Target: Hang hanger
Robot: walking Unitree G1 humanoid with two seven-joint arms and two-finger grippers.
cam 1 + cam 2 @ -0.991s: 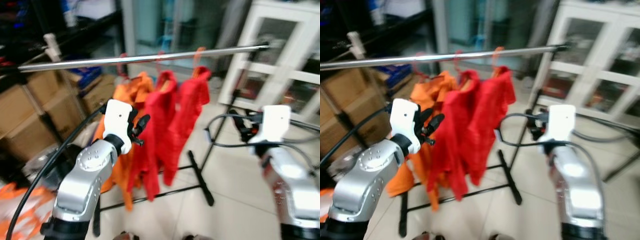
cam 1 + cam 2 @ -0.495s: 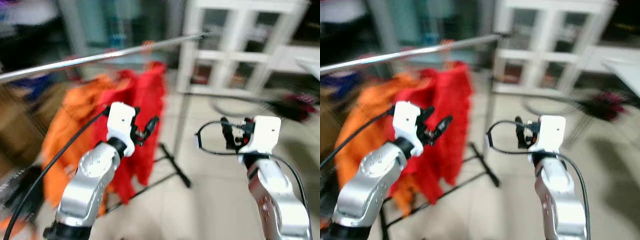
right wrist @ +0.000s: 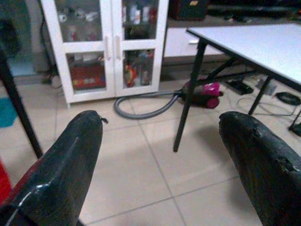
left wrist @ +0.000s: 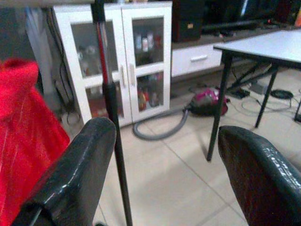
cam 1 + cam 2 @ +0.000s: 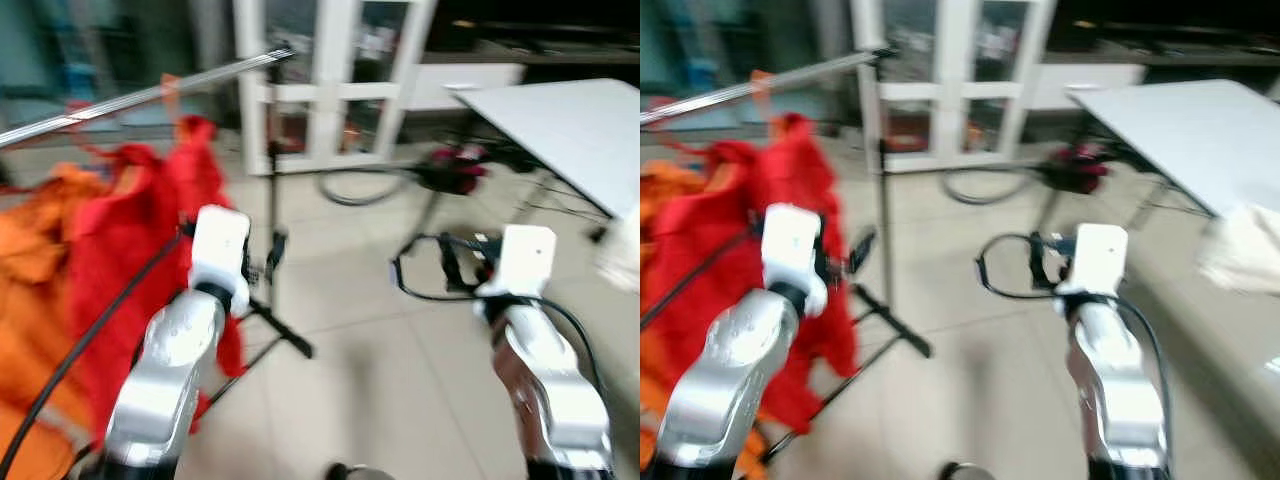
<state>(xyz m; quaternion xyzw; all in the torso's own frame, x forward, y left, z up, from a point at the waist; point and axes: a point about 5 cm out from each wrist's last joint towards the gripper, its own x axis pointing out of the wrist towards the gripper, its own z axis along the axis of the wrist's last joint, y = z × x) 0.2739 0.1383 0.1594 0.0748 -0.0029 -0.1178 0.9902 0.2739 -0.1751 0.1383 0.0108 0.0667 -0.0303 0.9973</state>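
Both claws are empty: my left gripper has its fingers spread wide with nothing between them, and my right gripper is spread the same way. No loose hanger in either one, so nothing is in hand to hang. On the silver rail red garments and an orange garment already hang from hooks (the eye views are blurred, so I cannot count the hangers). My guess is one hanging is finished, or the next hanger is yet to be fetched. Left arm is raised with the forearm bent up, close beside the red cloth and the rack's black upright pole. Right arm is raised likewise, over bare tiled floor, pointing toward the white cabinet, vacuum cleaner and grey table.
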